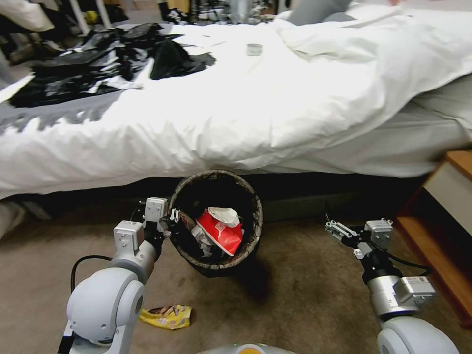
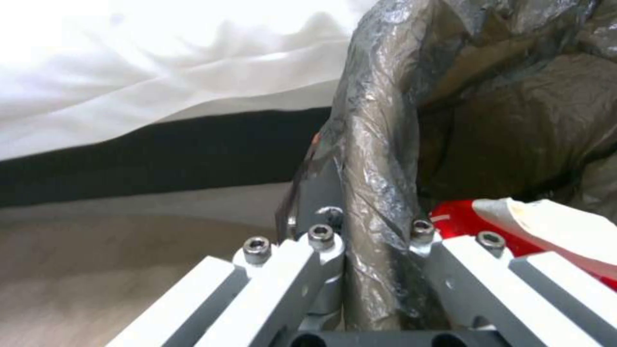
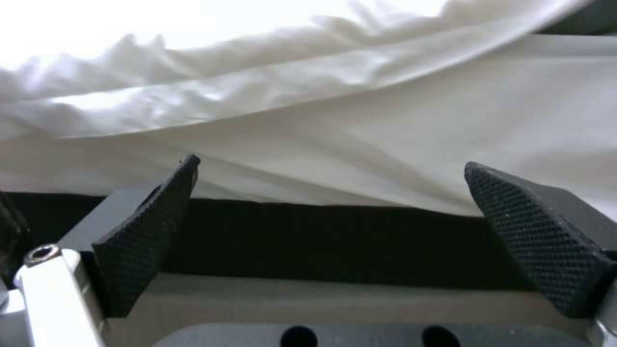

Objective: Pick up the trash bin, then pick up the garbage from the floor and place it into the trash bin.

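Yellow wrapper (image 1: 166,316) lying flat on the carpet (image 1: 305,295), near the left arm's base. Left gripper (image 1: 173,219) clenched on the bagged rim of the trash bin (image 1: 246,236), one finger (image 2: 321,250) outside and the other inside. The bin is held above the carpet, in front of the bed (image 1: 246,113), tilted so its mouth faces up and toward the robot. Inside: a red-and-white carton (image 1: 222,230) on crumpled white paper (image 1: 202,241), its long axis slanting across the opening. Right gripper (image 1: 332,227), well apart from the bin, spread wide and empty, its pads (image 3: 151,231) aimed at the bed.
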You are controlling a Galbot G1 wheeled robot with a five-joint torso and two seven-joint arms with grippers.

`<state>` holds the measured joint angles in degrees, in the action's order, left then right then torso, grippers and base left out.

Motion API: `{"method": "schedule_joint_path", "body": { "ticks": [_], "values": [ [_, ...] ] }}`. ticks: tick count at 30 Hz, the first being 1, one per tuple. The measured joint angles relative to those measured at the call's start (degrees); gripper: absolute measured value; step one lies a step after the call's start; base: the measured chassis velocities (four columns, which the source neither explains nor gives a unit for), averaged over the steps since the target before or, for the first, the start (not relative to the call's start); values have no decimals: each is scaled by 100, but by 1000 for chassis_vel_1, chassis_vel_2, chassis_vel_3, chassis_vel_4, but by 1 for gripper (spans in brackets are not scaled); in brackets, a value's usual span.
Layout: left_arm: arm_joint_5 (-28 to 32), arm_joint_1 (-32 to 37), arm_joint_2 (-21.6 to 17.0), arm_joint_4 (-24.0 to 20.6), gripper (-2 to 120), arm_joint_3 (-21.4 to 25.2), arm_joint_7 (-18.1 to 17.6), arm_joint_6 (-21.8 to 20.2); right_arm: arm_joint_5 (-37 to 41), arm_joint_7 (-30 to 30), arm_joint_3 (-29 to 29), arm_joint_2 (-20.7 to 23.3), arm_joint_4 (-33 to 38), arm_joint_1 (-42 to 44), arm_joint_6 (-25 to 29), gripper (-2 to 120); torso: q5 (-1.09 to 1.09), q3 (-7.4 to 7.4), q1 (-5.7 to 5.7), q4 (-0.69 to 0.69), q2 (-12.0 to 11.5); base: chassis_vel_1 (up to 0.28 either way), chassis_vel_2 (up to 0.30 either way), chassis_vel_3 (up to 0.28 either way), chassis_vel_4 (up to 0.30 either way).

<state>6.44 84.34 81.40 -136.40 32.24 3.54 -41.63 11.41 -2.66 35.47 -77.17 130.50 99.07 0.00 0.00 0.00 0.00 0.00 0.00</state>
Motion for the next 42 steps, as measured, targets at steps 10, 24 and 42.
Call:
{"method": "schedule_joint_path", "body": {
  "ticks": [10, 24, 42],
  "values": [
    [-12, 9, 1, 0, 2, -20, -7, 0, 47, 15, 80, 6, -59, 11, 35, 100, 0, 0, 0, 1, 0, 125, 123, 119, 123],
    [-19, -2, 0, 0, 2, -39, -11, 6, 65, 27, 90, 22, -117, 21, 47, 100, 1, 0, 0, 1, 0, 130, 128, 118, 121],
    [-19, -19, 1, 25, 2, -23, -11, 31, 113, 40, 100, 54, -171, 32, 25, 100, 0, 0, 0, 0, 0, 124, 126, 132, 122]
  ]
}}
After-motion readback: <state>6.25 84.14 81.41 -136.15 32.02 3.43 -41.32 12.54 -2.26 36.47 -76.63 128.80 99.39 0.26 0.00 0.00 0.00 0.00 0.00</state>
